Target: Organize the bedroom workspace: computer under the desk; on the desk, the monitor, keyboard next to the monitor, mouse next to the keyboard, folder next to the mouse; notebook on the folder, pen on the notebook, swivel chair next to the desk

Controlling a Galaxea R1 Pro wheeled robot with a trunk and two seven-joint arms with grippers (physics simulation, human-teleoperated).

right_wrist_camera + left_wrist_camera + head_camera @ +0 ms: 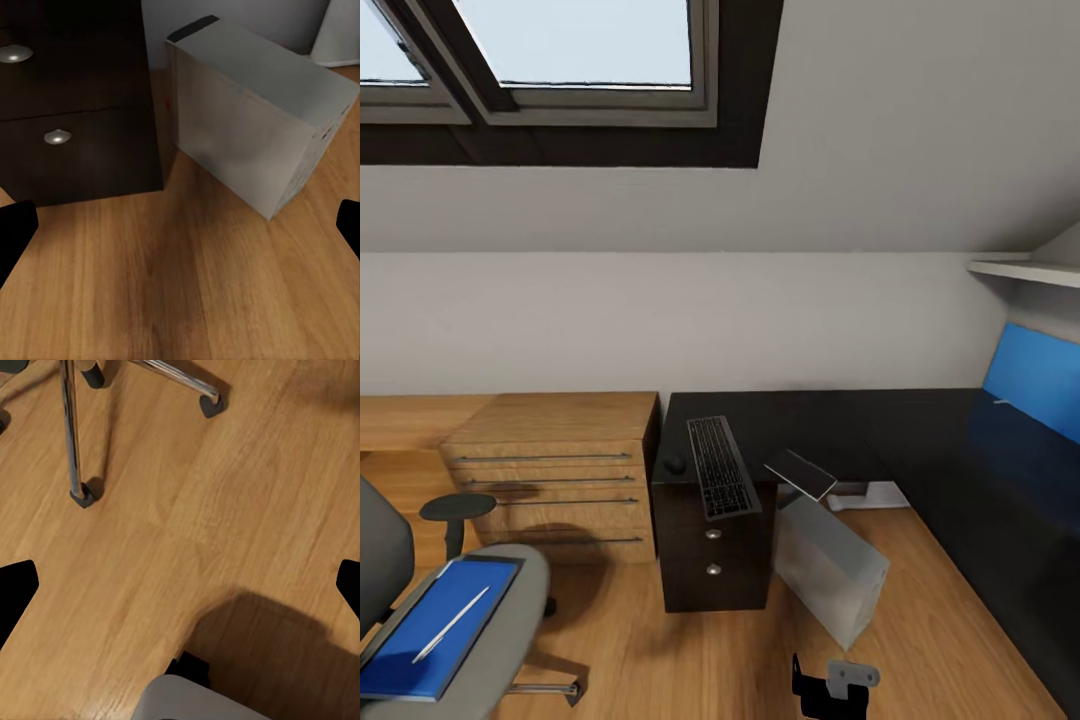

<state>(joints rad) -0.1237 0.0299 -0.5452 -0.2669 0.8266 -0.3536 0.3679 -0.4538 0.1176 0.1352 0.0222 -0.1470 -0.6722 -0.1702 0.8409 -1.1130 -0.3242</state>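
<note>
The black L-shaped desk [820, 420] carries the keyboard [722, 467] with the mouse [676, 464] beside it. A thin dark notebook-like slab [800, 473] overhangs the desk's inner edge. The monitor's blue screen [1035, 380] stands at the far right. The grey computer tower [830, 565] lies tilted on the floor under the desk, close in the right wrist view [255, 120]. On the swivel chair [510, 610] at the left lies the blue folder [440, 625] with the pen [452, 623] on it. My right gripper [180, 229] is open above the floor before the tower. My left gripper [180, 592] is open over the floor near the chair's legs [75, 450].
A wooden drawer chest [555, 470] stands left of the desk's black drawer unit [710, 560]. A white object [865, 495] sits on the floor behind the tower. A white shelf [1025, 270] juts out at the upper right. Wood floor [690, 660] lies between chair and desk.
</note>
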